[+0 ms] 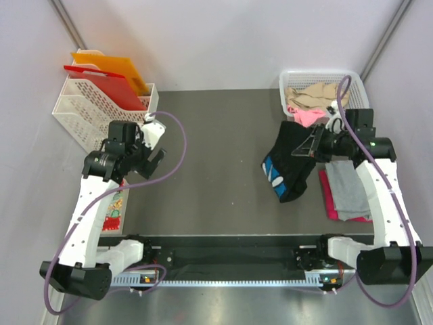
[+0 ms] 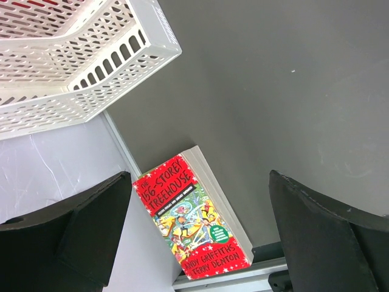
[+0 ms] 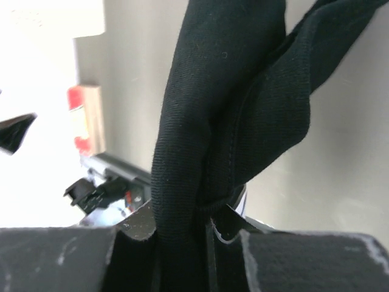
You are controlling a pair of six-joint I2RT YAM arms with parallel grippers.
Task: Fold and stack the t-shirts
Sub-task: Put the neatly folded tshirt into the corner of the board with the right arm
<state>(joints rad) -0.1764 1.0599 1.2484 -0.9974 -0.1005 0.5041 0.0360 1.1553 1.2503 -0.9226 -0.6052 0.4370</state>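
Black t-shirt [image 1: 289, 166] hangs pinched tight in our right hand [image 1: 308, 144] over the table [image 1: 216, 189] at three o'clock; our left hand [image 1: 157, 145] gapes wide at nine o'clock, holding nothing.

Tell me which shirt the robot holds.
The black shirt, pinched in the right gripper. The grey one lies flat; the beige one sits in the basket.

White-linked left arm [image 1: 84, 213] and right arm [image 1: 380, 193], black joints, purple cables [image 1: 185, 141], seemingly scuffed gripper fingers [image 3: 61, 255]
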